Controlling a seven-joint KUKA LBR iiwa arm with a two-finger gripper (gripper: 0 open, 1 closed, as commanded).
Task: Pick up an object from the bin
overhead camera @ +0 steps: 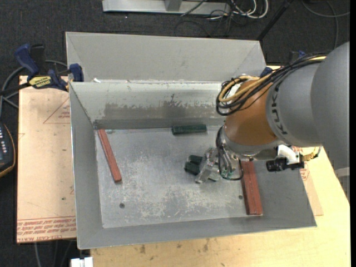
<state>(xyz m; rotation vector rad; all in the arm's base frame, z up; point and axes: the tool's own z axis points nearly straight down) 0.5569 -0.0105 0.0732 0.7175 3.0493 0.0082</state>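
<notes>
Bin [161, 204]: two red sticks [109, 155] [251, 189], dark bar [189, 129], dark piece [193, 164] beside fingers [209, 173], their state unclear.

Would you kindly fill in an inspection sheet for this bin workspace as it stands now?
Surface: grey metal bin, floor scuffed.
Job's things: small dark object mid-bin, just left of the gripper; dark green bar along the back wall.
Clutter: left reddish-brown stick near the left wall; right reddish-brown stick near the right wall, upper end under the arm.
Grippers: gripper low over mid-bin, beside the small dark object.
Cables: wrist cables looped on the arm; floor cables beyond the bin.
Surroundings: dark floor; metal stand base behind the bin.
</notes>
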